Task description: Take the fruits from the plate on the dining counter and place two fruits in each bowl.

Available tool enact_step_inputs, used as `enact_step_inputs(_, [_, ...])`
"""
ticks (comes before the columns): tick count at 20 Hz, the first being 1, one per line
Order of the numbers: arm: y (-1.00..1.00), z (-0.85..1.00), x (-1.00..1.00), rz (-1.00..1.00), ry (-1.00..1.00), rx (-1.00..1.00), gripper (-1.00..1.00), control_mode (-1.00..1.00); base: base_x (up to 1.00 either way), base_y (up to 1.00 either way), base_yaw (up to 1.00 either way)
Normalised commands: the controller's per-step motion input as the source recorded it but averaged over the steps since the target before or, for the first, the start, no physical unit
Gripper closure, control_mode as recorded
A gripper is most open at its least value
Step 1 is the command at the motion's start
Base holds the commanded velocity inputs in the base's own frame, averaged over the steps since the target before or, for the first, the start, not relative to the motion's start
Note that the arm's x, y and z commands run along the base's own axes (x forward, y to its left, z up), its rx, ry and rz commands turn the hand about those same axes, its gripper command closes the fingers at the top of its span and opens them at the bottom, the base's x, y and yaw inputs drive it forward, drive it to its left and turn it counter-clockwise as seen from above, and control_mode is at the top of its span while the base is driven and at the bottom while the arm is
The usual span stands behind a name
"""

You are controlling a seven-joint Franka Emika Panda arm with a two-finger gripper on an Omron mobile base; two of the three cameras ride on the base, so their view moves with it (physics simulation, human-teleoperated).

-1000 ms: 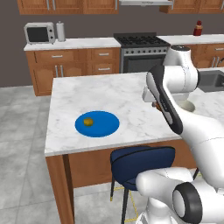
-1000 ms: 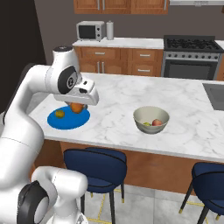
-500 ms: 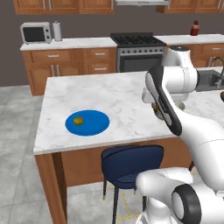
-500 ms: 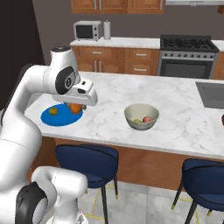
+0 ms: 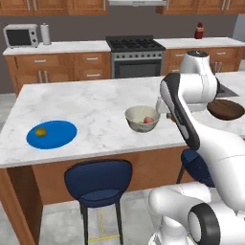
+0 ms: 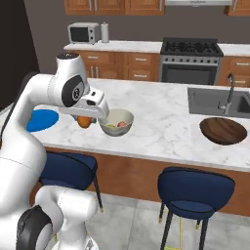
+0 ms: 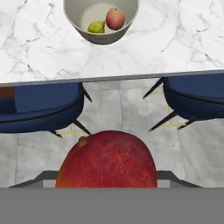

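My gripper (image 6: 87, 117) is shut on the orange fruit (image 6: 85, 122), held above the dining counter's (image 6: 161, 122) front edge, just left of the cream bowl (image 6: 115, 122). In the hand view the fruit (image 7: 107, 162) looms large and reddish-orange. The cream bowl (image 7: 101, 19) holds a yellow-green fruit (image 7: 97, 27) and a pinkish-red fruit (image 7: 115, 18). An olive-yellow fruit (image 5: 41, 132) lies on the blue plate (image 5: 57, 134) at the counter's left. The dark wood bowl (image 6: 223, 130) stands at the right, nothing visible in it.
Blue stools (image 6: 195, 188) stand under the counter's front edge. A sink with a tap (image 6: 224, 100) is set into the counter behind the dark bowl. A stove (image 5: 131, 57) and a microwave (image 5: 20, 35) line the back wall.
The base has driven right, so the whole scene has slid left in both views. The gripper, still holding the orange fruit, has gone from over the plate to beside the cream bowl.
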Motion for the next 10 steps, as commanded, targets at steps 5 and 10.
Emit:
enact_step_inputs(5, [0.00, 0.00, 0.00, 0.00, 0.00, 0.00, 1.00, 1.00, 0.00, -0.85, 0.00])
enact_step_inputs(10, [0.00, 0.00, 0.00, 0.00, 0.00, 0.00, 1.00, 1.00, 0.00, -0.80, 0.00])
